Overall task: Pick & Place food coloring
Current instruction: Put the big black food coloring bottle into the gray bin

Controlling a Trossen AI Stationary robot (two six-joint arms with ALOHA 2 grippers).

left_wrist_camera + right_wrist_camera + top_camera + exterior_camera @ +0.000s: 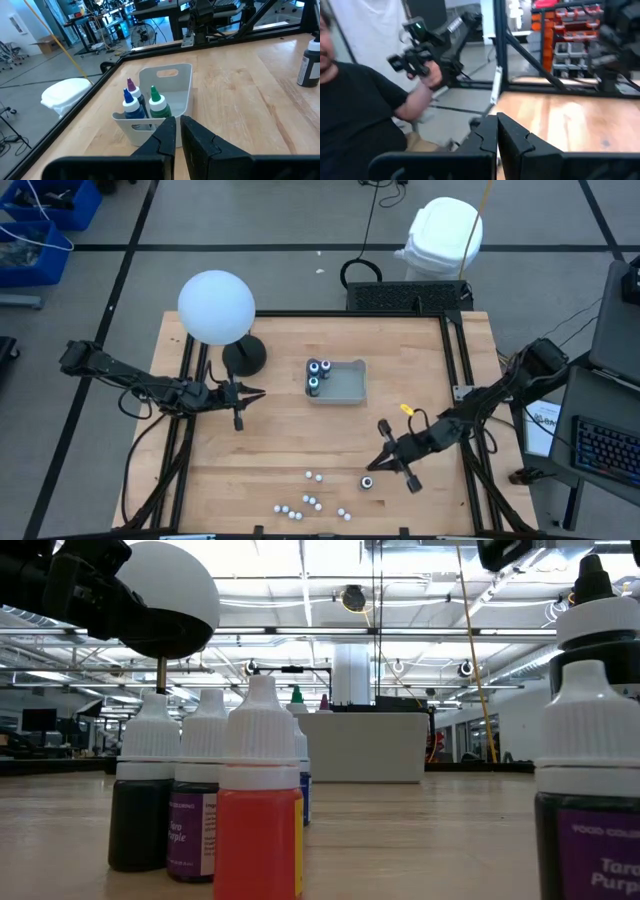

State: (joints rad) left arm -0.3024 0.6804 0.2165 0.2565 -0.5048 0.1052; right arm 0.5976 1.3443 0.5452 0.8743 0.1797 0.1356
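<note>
Three food coloring bottles [316, 374], with blue, purple and green tips [144, 104], stand upright in the left end of the grey tray [345, 383]. One dark bottle with a white top [367, 481] stands alone on the table; it also shows in the left wrist view [310, 64]. Several white-capped bottles [311, 502] stand near the table's front edge, close up in the low view [258, 810]. My right gripper [376, 464] is shut and empty just beyond the lone bottle. My left gripper [256, 392] is shut and empty, left of the tray, pointing at it.
A white globe lamp [215, 306] on a black round base [244, 357] stands at the table's far left, near my left gripper. A black frame [458, 360] runs along the table's edges. A person holding a controller [415, 65] shows beyond the table in the right wrist view.
</note>
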